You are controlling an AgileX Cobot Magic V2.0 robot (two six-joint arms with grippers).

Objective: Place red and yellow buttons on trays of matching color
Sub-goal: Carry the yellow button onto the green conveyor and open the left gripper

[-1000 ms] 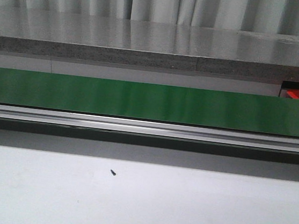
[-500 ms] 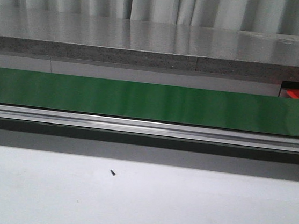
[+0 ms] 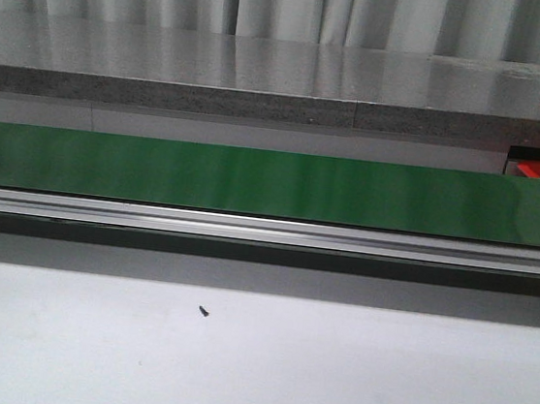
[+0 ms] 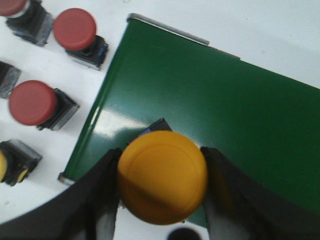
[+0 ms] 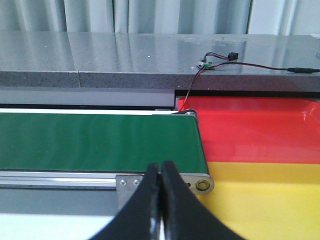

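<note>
Item one: a yellow button point(image 4: 162, 182), held by its cap between the two fingers point(image 4: 97, 200) of your left gripper point(image 4: 161, 192), poised over the near edge of the green conveyor belt point(image 4: 225, 115). Its dark base shows just past the cap, against the belt.

Beside the belt's end, on the white table point(image 4: 280, 30), you have three red buttons: one nearest the belt corner point(image 4: 75, 30), one further along point(image 4: 34, 102), and one cut off at the frame corner point(image 4: 12, 6). A second yellow button point(image 4: 7, 162) lies partly out of frame, and one more dark base point(image 4: 6, 80) is too cropped to identify.

Your right gripper point(image 5: 160, 200) is pressed closed on nothing, fingers meeting, just before the belt's other end. Next to that end sit the red tray point(image 5: 250, 130) and the yellow tray point(image 5: 260, 195), side by side.

The front view shows you the bare belt and a small dark speck point(image 3: 204, 311) on the table.
</note>
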